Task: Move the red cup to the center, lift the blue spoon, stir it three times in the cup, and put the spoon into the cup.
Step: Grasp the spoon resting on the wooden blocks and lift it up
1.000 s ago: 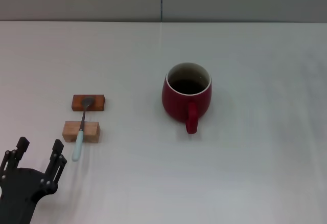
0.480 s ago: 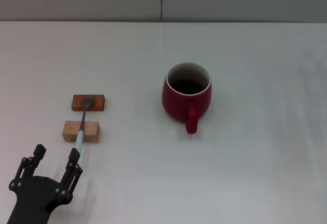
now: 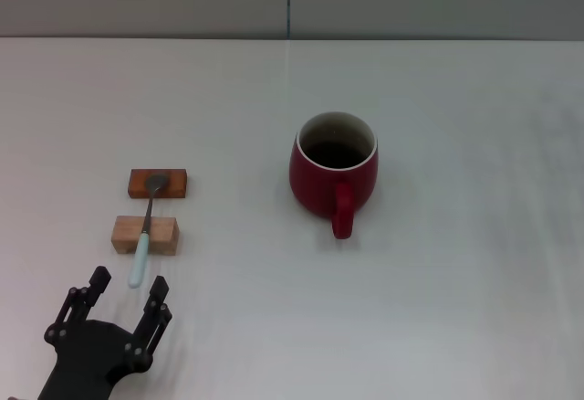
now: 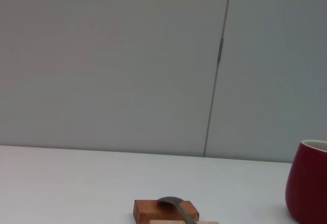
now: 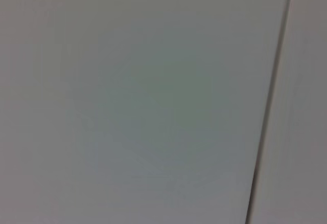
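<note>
In the lower left of the head view the left gripper (image 3: 128,289) sits low over the white table (image 3: 456,309), its two black fingers spread well apart and pointing up the frame, with just the tip of the spoon's handle between them. The handle tip of the blue spoon (image 3: 142,240) ends just inside the gap between those fingertips, near but not touching them.

The spoon's long axis runs almost straight up and down the frame, tilted slightly right at the top. Its pale blue handle points toward the bottom edge and its dark grey bowl points away. The handle crosses the light wooden block (image 3: 144,234), and the bowl rests on the darker brown block (image 3: 158,183) just above it.

Right of centre stands the red cup (image 3: 333,172), upright, well apart from the spoon and blocks. Its loop handle points down the frame toward the bottom edge, and the dark inside shows within the pale rim.

The left wrist view looks along the table at a low angle. It shows the brown block (image 4: 166,211) side-on with the spoon bowl (image 4: 174,204) lying on top, and the cup's side (image 4: 309,183) at the right edge, before a grey panelled wall (image 4: 112,65). The gripper's own fingers do not show there.

The right wrist view shows only grey wall panel (image 5: 133,101); the right gripper appears in no view
</note>
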Robot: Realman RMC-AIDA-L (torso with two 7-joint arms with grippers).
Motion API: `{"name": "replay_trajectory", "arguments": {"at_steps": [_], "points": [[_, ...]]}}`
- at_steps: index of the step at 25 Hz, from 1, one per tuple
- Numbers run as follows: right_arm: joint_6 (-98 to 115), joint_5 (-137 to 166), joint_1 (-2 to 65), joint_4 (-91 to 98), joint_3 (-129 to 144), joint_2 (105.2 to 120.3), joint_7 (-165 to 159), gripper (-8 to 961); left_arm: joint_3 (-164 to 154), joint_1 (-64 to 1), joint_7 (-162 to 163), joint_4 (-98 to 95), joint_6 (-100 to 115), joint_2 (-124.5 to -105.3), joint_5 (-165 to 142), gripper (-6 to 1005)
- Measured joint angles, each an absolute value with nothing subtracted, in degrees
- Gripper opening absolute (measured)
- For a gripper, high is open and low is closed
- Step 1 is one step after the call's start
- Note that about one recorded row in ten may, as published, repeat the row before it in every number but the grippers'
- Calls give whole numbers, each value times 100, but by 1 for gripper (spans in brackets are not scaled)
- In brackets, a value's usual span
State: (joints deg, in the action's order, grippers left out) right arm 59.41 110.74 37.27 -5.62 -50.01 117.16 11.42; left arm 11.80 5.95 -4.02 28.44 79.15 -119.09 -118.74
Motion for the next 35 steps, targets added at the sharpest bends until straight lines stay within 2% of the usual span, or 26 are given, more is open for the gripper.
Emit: {"name": "replay_trajectory", "arguments": {"at_steps": [25,35], "points": [[5951,11074,3711,-591,-5003,11716,1142,43,1231,86,-439,2857,7467,-11909,-11469,677],[5959,11074,3715,-589,-5001,11716,1142,43,1211,85,-448,2872,7420,-11909,-11424,675]]}}
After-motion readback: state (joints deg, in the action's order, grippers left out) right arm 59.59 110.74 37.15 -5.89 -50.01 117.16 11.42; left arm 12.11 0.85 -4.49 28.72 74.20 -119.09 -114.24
